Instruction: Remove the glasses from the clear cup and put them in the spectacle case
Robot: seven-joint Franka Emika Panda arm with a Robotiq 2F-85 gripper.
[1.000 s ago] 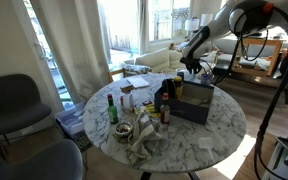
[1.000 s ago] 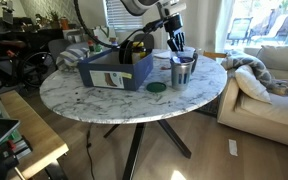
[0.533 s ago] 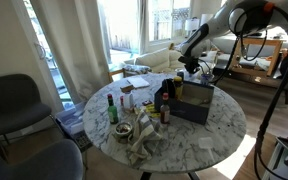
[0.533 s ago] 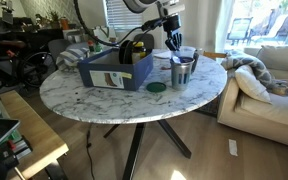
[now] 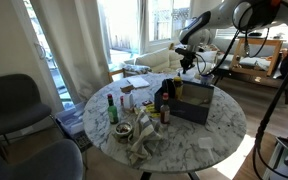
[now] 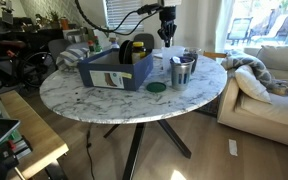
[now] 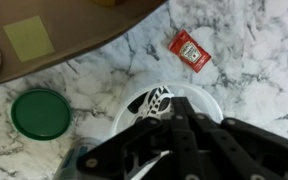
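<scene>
One arm reaches in over the far side of the round marble counter [image 5: 219, 135] in an exterior view. Its fingers [image 5: 189, 63] point down beyond a blue box [image 5: 196, 104]. They are too small there to tell how they stand. A green bottle [image 5: 112, 108] and a crumpled cloth [image 5: 144, 142] sit nearer the front edge.

In an exterior view, the fingers [image 6: 167, 33] hang above the clear cup [image 6: 182, 70] without touching it, and they look narrow. The cup stands upright on the counter [image 6: 94, 100], just beside the blue box [image 6: 112, 68]. A green lid [image 6: 156, 87] lies flat near its foot.

The wrist view looks straight down. The dark fingers [image 7: 189, 140] come in from the bottom and meet, pressed close together, above a black-and-white patterned part of the glasses [image 7: 156, 99]. That part shows inside the round rim of the clear cup [image 7: 212, 103] below. I cannot tell whether the rest of the glasses sits in the cup. The green lid [image 7: 41, 113] lies apart from the cup on the marble, and a red sachet [image 7: 189, 50] lies beyond the cup. A yellow note [image 7: 29, 38] rests on a brown surface in the top corner.
</scene>
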